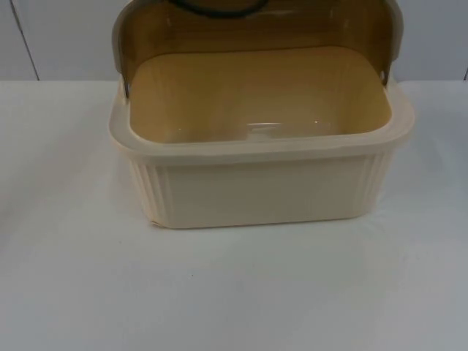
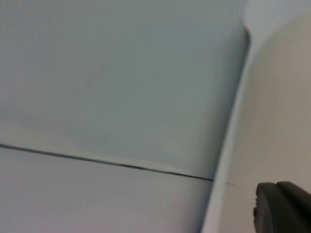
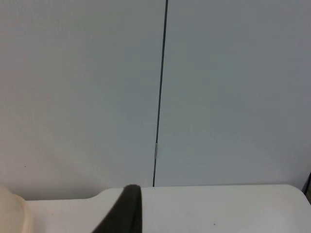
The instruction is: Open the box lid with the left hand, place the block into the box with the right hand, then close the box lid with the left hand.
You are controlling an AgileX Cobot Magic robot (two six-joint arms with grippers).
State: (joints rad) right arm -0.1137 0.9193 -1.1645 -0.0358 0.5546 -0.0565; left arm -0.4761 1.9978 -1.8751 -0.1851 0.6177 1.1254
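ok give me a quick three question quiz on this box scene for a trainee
1. True or false: the lid of the box is raised.
2. Multiple choice: what lies inside the box, as far as the top view shows? A) a block B) nothing that can be seen C) a cup
3. Fill in: the box stands on the white ____.

Key
1. True. The brownish lid is swung up behind the cream box.
2. B. The bare tan floor of the box is all that can be seen; no block lies in it.
3. Table. It ends at the grey partition wall behind the box.
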